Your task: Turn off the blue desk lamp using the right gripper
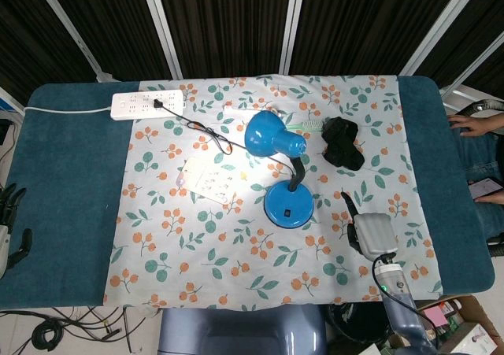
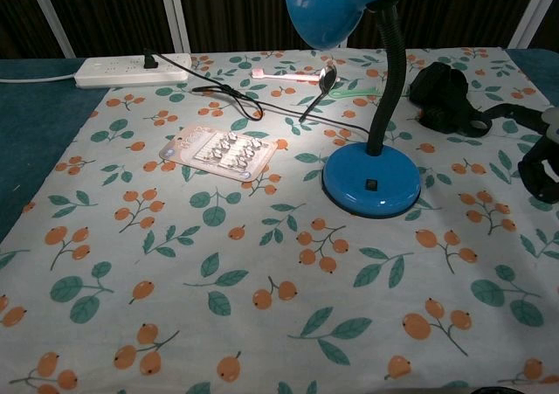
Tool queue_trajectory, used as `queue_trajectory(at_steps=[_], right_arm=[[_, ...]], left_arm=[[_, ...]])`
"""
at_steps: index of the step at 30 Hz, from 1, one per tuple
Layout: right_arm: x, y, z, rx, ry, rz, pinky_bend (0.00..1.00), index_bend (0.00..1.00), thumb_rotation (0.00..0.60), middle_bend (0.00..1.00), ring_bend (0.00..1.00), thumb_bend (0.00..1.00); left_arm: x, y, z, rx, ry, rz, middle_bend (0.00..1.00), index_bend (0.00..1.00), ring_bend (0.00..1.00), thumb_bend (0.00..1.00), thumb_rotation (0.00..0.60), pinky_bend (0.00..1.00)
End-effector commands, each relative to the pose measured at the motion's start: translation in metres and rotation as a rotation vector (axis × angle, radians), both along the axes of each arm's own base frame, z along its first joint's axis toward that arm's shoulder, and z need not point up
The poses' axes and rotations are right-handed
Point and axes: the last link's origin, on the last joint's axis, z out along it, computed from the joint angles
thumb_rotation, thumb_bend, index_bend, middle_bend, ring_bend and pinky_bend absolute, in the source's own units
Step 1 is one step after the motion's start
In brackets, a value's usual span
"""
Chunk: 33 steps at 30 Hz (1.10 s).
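The blue desk lamp stands mid-table on a round base [image 1: 289, 204] [image 2: 370, 181] with a small black switch [image 2: 371, 184] on top. Its shade [image 1: 268, 132] [image 2: 341, 5] tilts left and throws light on the cloth. My right hand [image 1: 370, 233] [image 2: 540, 167] hovers right of the base, apart from it, holding nothing. Most of its fingers are curled in, and one black finger [image 1: 346, 201] sticks out toward the lamp. At the table's left edge my left hand [image 1: 9, 221] hangs with fingers spread and empty.
A white power strip [image 1: 148, 104] [image 2: 131, 71] lies at the back left, its black cord running to the lamp. A card of small items [image 1: 211, 180] [image 2: 218, 152] lies left of the base. A black bundle [image 1: 342, 142] [image 2: 445, 97] sits behind my right hand. A spoon [image 2: 321, 84] lies at the back.
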Motion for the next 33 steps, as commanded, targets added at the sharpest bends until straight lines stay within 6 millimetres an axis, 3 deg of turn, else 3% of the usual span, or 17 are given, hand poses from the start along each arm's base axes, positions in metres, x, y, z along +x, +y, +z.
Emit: queue_trajectory(at_steps=[1,18,33], right_arm=[[0.004,0.004,-0.014,0.033,-0.004,0.017,0.69,0.04,0.600,0.78,0.80,0.64],[0.043,0.003,-0.063,0.126,-0.030,0.110,0.69,0.04,0.600,0.78,0.80,0.64],[0.053,0.002,-0.083,0.175,-0.004,0.125,0.69,0.05,0.600,0.78,0.80,0.64]], left_arm=[[0.000,0.000,0.000,-0.002,-0.001,0.002,0.02,0.06,0.00,0.52,0.600,0.00],[0.000,0.000,0.000,-0.002,-0.001,0.001,0.02,0.06,0.00,0.52,0.600,0.00],[0.000,-0.001,0.000,-0.002,-0.003,0.003,0.02,0.06,0.00,0.52,0.600,0.00]])
